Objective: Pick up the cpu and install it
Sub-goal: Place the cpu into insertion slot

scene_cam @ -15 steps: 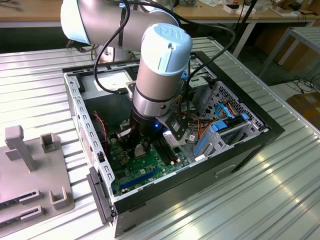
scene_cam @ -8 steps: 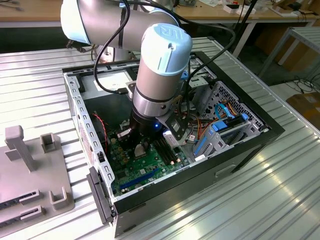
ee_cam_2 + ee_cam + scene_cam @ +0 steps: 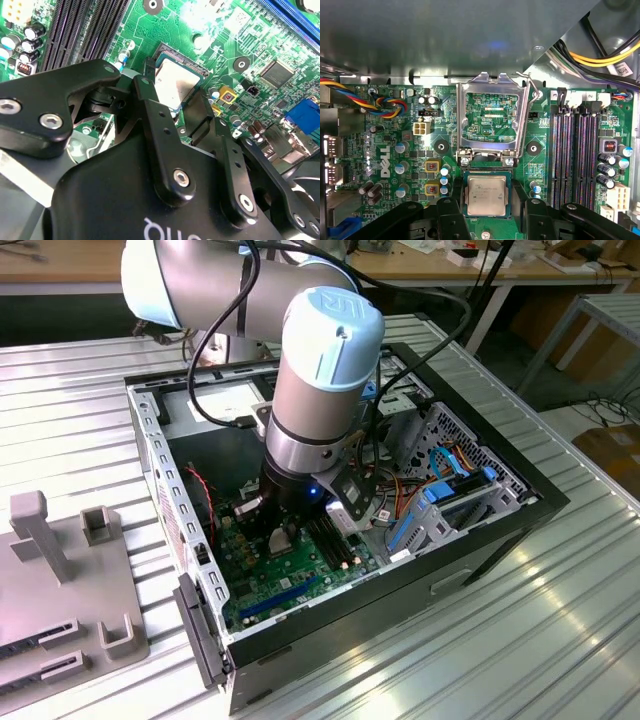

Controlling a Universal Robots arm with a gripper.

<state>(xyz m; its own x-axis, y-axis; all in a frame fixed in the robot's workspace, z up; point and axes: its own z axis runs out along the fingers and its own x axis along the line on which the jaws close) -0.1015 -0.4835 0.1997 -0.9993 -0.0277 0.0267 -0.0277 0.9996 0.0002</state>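
Since the cpu [image 3: 487,196] lies flat in its socket [image 3: 487,173] on the green board [image 3: 385,150], it sits squarely between the gripper's [image 3: 489,207] 2 fingers [image 3: 451,216] in the first wrist view, 1 just beside each opposite edge. The jaws stand barely wider than the chip, with slivers of socket showing, so I judge them unclamped. Next to the socket, the hinged retaining frame [image 3: 461,117] stands open.

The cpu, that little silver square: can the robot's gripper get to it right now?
Probably yes. The gripper sits right at the cpu, the socket lid is flipped open, and nothing lies between them.
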